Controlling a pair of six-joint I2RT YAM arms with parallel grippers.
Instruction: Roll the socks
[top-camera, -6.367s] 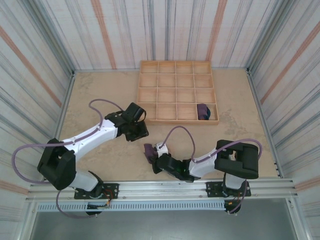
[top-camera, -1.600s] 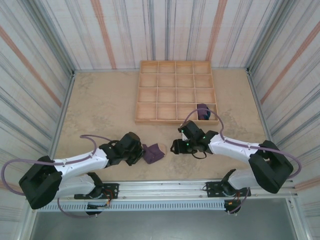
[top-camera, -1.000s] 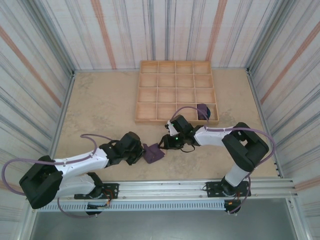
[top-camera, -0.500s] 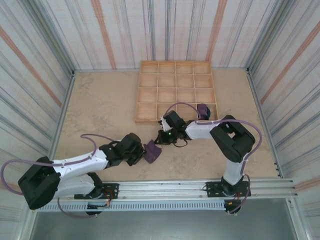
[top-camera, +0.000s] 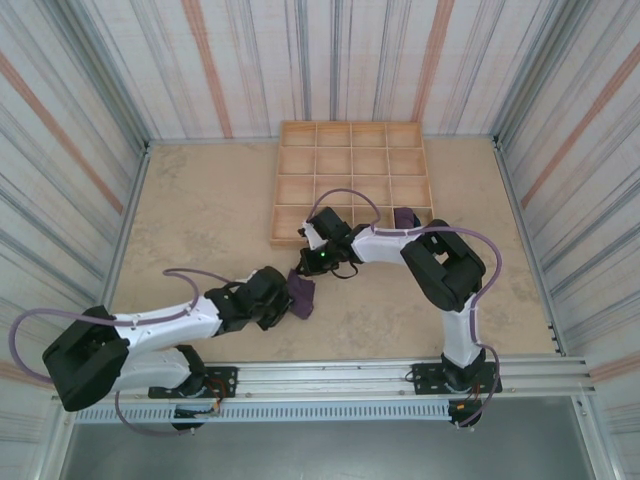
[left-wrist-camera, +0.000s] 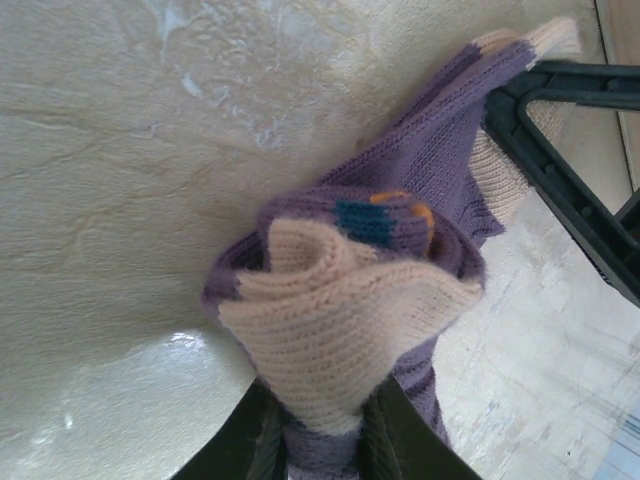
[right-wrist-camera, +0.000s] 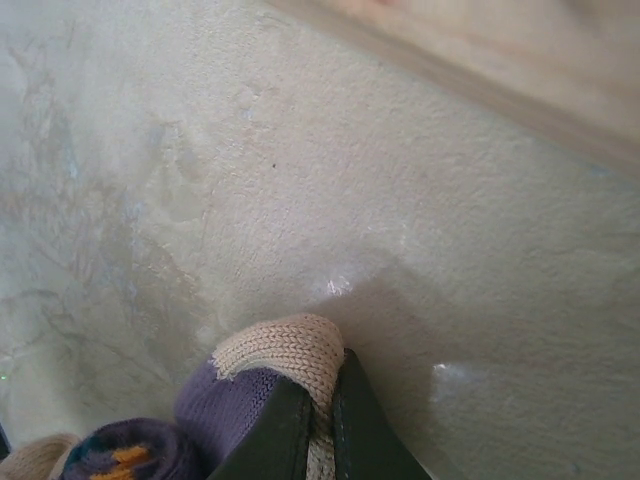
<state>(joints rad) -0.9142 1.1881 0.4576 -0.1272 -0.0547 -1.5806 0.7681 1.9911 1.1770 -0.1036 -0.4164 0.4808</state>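
Observation:
The socks (top-camera: 300, 293) are a half-rolled purple bundle on the table between both arms. In the left wrist view the socks (left-wrist-camera: 350, 300) show a peach fold in front, with teal and orange in the coil. My left gripper (left-wrist-camera: 322, 440) is shut on the roll's lower end, as the top view also shows (top-camera: 284, 302). A purple strip runs up to the peach cuff (right-wrist-camera: 285, 345). My right gripper (right-wrist-camera: 320, 425) is shut on that cuff just above the tabletop, and its black fingers (left-wrist-camera: 560, 150) reach in from the right.
A wooden tray (top-camera: 350, 125) with several compartments stands at the back. A rolled purple bundle (top-camera: 405, 222) lies in its near right compartment. The tray's near edge (right-wrist-camera: 480, 90) runs close behind my right gripper. Striped walls enclose the table.
My right gripper has moved nearer the tray, to the socks' free end and shut on the peach cuff. The left gripper has closed on the roll.

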